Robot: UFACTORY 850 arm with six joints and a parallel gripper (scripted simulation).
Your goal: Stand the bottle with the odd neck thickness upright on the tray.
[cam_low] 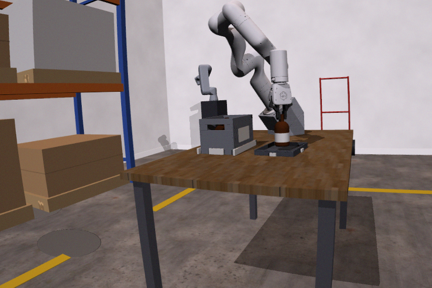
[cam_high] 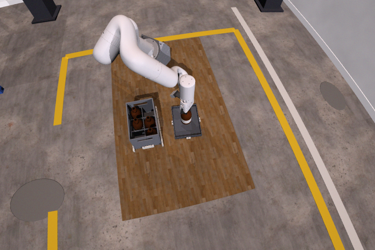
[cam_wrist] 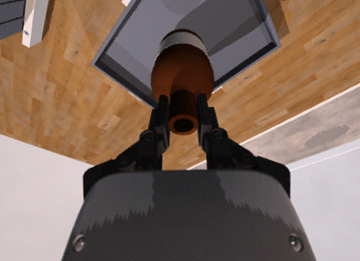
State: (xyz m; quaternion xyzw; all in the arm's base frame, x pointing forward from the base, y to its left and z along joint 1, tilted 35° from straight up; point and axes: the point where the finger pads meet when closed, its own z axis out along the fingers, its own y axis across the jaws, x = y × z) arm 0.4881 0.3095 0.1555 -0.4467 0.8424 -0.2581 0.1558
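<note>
My gripper (cam_wrist: 183, 105) (cam_low: 281, 114) (cam_high: 185, 109) is shut on the neck of a brown bottle (cam_wrist: 182, 71) (cam_low: 281, 134) (cam_high: 186, 118) with a white label. The bottle hangs upright with its base down inside the dark grey tray (cam_high: 189, 132) (cam_low: 265, 150) (cam_wrist: 127, 43); I cannot tell whether it touches the tray floor. The grey crate (cam_high: 144, 141) (cam_low: 226, 134) stands to the left of the tray. Several brown bottles (cam_high: 137, 123) stand in its cells, and two cells look empty.
The crate and tray sit on a wooden table (cam_high: 181, 174) (cam_low: 265, 173). The arm's base (cam_high: 159, 50) is at the table's far end. A shelf rack with boxes (cam_low: 59, 68) and a red hand truck (cam_low: 334, 103) stand off the table.
</note>
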